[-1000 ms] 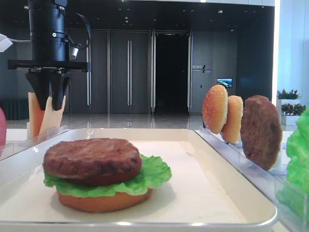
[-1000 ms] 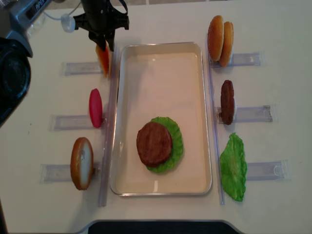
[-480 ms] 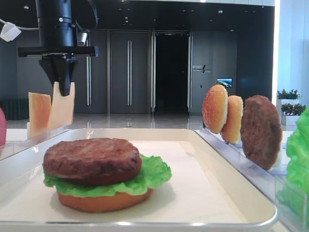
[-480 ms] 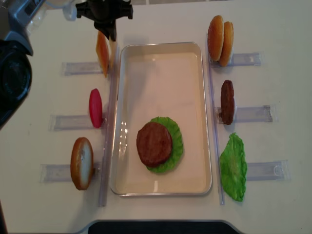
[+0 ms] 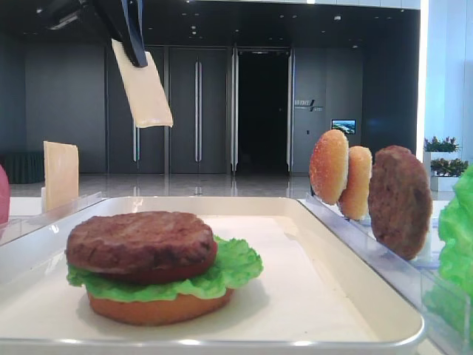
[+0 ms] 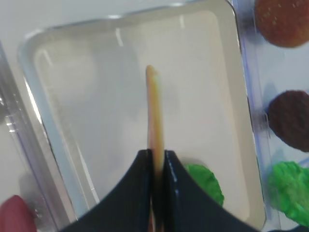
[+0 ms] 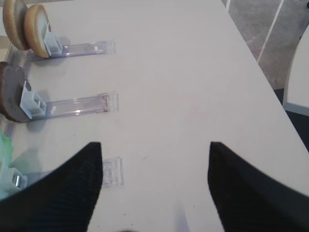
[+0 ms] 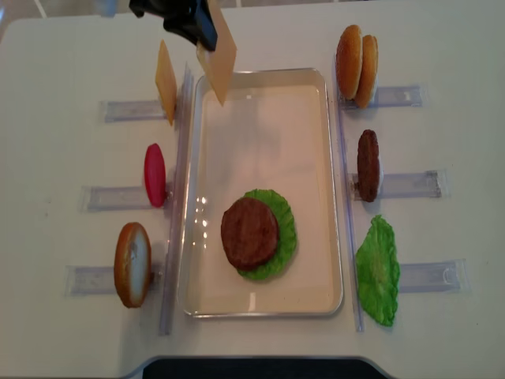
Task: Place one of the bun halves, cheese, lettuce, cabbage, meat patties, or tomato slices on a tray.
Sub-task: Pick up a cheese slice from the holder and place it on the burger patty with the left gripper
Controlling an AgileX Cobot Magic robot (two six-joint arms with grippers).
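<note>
Left hand (image 8: 199, 25) clamped on one slice of cheese (image 8: 218, 63) at its upper edge; slice hangs tilted in the air above the far end of the tray (image 8: 331, 158), touching nothing below; second cheese slice (image 8: 166, 80) stands upright in a clear rack just left of the tray; on the tray, a meat patty (image 8: 249, 233) on lettuce (image 8: 286, 237) on a bun half (image 5: 159, 307); right hand (image 7: 154, 188) spread wide, empty, above bare table (image 7: 193, 72).

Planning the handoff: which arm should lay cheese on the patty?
Left. Its gripper already pinches a cheese slice over the tray; the right gripper hangs empty over bare table.
</note>
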